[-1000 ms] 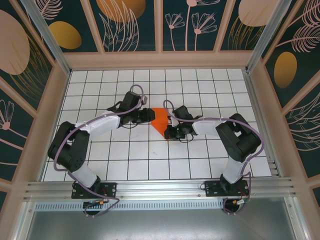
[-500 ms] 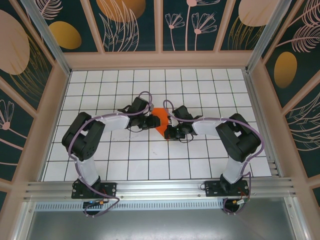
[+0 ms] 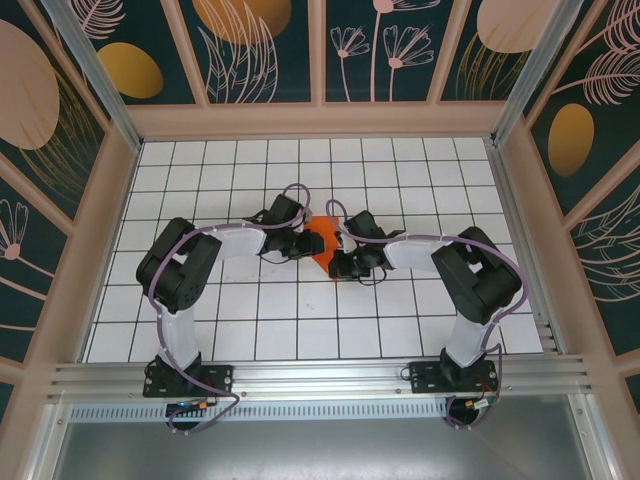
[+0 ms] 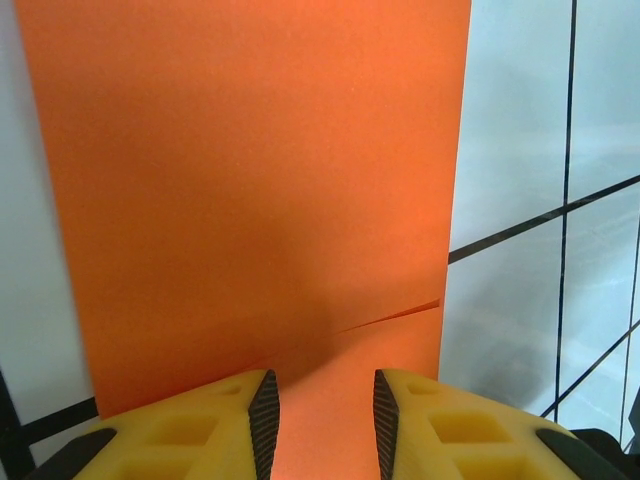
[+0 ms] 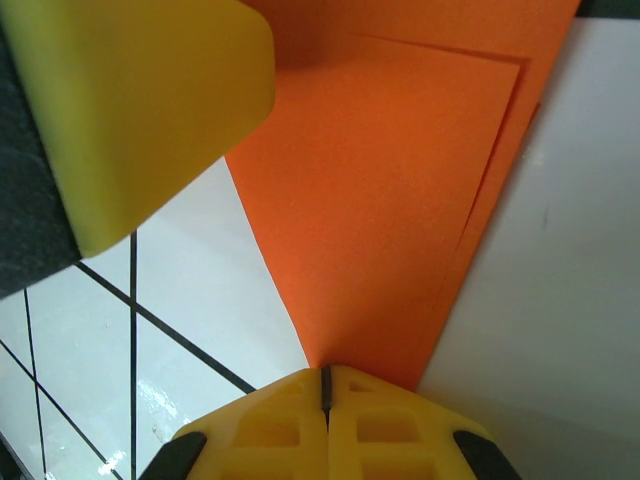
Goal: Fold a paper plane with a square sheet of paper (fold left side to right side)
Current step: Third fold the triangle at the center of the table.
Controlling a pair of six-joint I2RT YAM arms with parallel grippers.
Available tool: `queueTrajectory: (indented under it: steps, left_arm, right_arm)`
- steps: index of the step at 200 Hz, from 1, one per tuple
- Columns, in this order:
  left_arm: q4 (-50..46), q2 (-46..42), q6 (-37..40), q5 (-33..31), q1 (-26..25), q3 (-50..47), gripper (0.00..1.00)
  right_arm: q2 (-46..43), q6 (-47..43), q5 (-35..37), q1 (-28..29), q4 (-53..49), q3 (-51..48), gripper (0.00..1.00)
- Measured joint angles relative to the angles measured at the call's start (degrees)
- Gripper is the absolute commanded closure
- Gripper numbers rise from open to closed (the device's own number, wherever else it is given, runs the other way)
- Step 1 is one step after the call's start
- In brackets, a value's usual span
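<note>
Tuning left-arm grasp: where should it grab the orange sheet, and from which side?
Probably the edge facing the left gripper, approached from the left: the thin orange sheet lies between its open fingers, while the right gripper pinches the pointed corner.

The white tabletop with black grid lines [image 3: 400, 330] was enclosed by a pale wooden frame [image 3: 320, 120] holding dark teal wall panels with peach and gold plant motifs [image 3: 275, 70], a grey aluminium rail [image 3: 320, 378] bounding its near edge.
</note>
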Motion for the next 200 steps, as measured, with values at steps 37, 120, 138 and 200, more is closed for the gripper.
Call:
queueTrajectory:
  steps: [37, 120, 138, 200]
  left_arm:
    - [0.46, 0.0, 0.0, -0.15, 0.0, -0.24, 0.67]
    - [1.7, 0.0, 0.0, -0.13, 0.0, -0.81, 0.67]
    - [1.7, 0.0, 0.0, -0.13, 0.0, -0.83, 0.67]
    - [1.75, 0.0, 0.0, -0.15, 0.0, -0.85, 0.67]
  right_arm:
    - [-0.48, 0.07, 0.37, 0.11, -0.11, 0.0, 1.0]
    - [-2.23, 0.7, 1.81, 0.28, -5.16, 0.57, 1.0]
    - [-2.23, 0.7, 1.81, 0.48, -6.03, 1.6, 1.0]
    - [-2.23, 1.14, 1.84, 0.59, -6.54, 4.33, 1.0]
